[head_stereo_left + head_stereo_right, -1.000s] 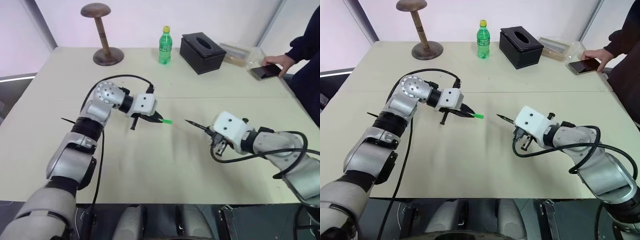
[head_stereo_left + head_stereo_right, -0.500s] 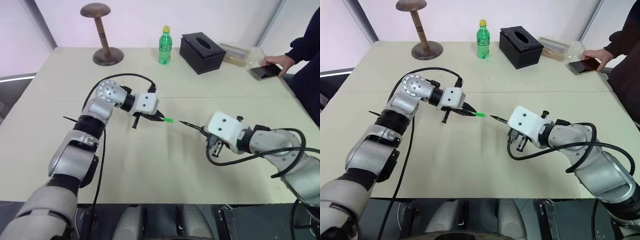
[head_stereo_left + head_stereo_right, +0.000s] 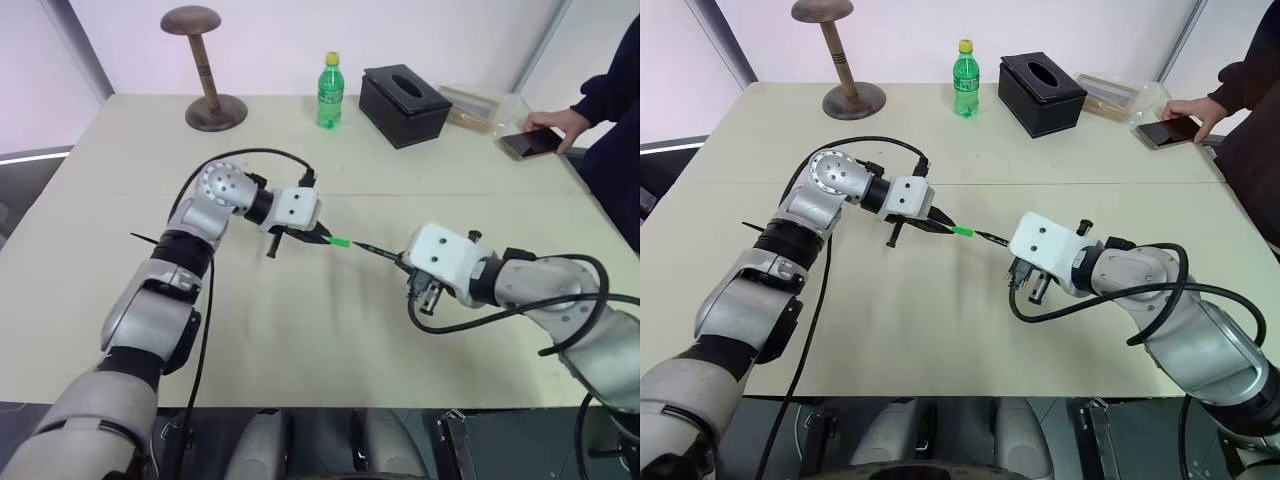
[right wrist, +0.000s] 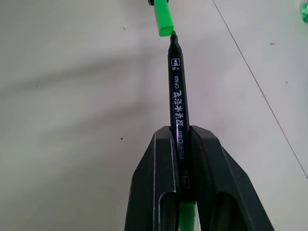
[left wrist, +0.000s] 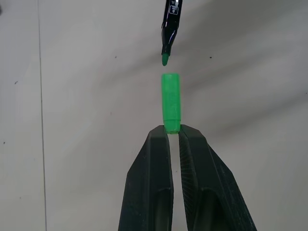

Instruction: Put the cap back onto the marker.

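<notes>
the left gripper (image 5: 173,131) is clenched on the closed end of the green cap (image 5: 171,98), and the cap's open mouth points straight out from the fingers. the right gripper (image 4: 182,134) is clenched around the barrel of the black marker (image 4: 177,91), with the green tip leading. both things are held in the air over the middle of the table (image 3: 300,340), between the 2 arms.

the coming move turns on 1 relation: the marker tip faces the cap's mouth, with the 2 long axes nearly on 1 line. the left wrist view shows the tip just apart from the mouth, and the marker leans a little off the cap's axis. in the right wrist view the tip sits at the cap's rim, a touch to 1 side. my judgement is that a small sideways trim is needed before the 2 are pushed together along that line. either arm is equally near.

the inside of the cap's mouth is hidden, but the gap shows that the tip has not begun to enter. the marker's rear end is cut off behind the right fingers (image 4: 159,192), where only a bit of green peeks out.
</notes>
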Robot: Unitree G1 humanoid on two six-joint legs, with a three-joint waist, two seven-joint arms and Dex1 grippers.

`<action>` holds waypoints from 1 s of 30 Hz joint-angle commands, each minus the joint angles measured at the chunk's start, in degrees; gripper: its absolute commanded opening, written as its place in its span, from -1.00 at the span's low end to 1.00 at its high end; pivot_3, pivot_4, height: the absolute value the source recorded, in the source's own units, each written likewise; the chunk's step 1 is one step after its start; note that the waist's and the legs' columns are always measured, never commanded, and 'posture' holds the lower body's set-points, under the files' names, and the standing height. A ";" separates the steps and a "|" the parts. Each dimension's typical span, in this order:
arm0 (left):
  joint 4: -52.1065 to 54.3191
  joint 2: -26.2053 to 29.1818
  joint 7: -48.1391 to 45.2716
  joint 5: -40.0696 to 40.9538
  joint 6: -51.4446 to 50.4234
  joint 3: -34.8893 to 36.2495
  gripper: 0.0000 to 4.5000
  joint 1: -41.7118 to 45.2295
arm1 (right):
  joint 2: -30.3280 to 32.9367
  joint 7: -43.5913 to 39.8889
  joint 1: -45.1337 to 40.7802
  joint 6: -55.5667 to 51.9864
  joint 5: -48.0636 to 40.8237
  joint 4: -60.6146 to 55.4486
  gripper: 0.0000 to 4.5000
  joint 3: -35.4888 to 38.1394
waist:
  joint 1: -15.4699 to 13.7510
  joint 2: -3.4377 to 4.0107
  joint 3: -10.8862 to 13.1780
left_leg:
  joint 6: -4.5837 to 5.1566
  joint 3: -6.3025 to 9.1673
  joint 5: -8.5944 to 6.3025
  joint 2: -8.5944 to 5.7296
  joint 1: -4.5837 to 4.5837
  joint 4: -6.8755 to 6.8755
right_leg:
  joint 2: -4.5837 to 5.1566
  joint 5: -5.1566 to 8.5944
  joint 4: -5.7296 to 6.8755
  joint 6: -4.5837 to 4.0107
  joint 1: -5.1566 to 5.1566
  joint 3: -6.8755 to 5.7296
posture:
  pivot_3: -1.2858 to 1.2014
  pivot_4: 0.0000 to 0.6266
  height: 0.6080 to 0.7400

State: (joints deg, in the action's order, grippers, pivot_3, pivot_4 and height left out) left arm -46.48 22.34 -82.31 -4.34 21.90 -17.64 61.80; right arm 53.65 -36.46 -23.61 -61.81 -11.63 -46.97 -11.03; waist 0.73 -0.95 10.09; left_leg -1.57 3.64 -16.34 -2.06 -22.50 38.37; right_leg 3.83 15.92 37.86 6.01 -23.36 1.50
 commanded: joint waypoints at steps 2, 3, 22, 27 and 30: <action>1.49 -0.12 -0.05 0.73 0.67 0.46 -1.00 2.14 | -0.31 0.12 -1.18 0.03 -0.30 -1.60 -0.99 0.28 | 0.00 0.00 0.00 | 0.00 0.00 0.00 0.00 0.00 0.00 | 0.00 0.00 0.00 0.00 0.00 0.00 | 0.03 -0.52 1.00; 1.43 -0.19 0.09 0.69 0.67 0.48 -1.00 2.21 | -0.34 0.10 -1.17 0.01 -0.31 -1.64 -0.99 0.26 | 0.00 0.00 0.00 | 0.00 0.00 0.00 0.00 0.00 0.00 | 0.00 0.00 0.00 0.00 0.00 0.00 | 0.03 -0.52 1.00; 1.25 -0.16 -0.04 0.65 0.75 0.50 -1.00 2.45 | -0.79 0.38 -1.28 -0.28 -0.11 -1.71 -0.99 -0.11 | 0.00 0.00 0.00 | 0.00 0.00 0.00 0.00 0.00 0.00 | 0.00 0.00 0.00 0.00 0.00 0.00 | 0.03 -0.52 1.00; 1.10 0.54 -0.29 0.55 0.97 0.58 -1.00 2.22 | -0.03 0.04 -0.73 -0.43 -0.25 -1.90 -0.99 0.81 | 0.00 0.00 0.00 | 0.00 0.00 0.00 0.00 0.00 0.00 | 0.00 0.00 0.00 0.00 0.00 0.00 | 0.03 -0.52 1.00; 1.17 0.75 -0.24 0.49 0.86 0.59 -1.00 2.15 | 0.24 -0.06 -0.61 -0.47 -0.24 -1.97 -0.99 1.06 | 0.00 0.00 0.00 | 0.00 0.00 0.00 0.00 0.00 0.00 | 0.00 0.00 0.00 0.00 0.00 0.00 | 0.03 -0.52 1.00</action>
State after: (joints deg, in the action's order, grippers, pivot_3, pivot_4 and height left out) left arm -46.48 22.46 -82.35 -4.42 21.94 -17.63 62.11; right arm 53.14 -36.41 -23.72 -62.20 -11.59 -46.99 -11.56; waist 0.74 -0.95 10.09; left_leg -1.57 3.65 -16.34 -2.06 -22.50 38.37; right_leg 3.83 15.92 37.86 6.01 -23.36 1.50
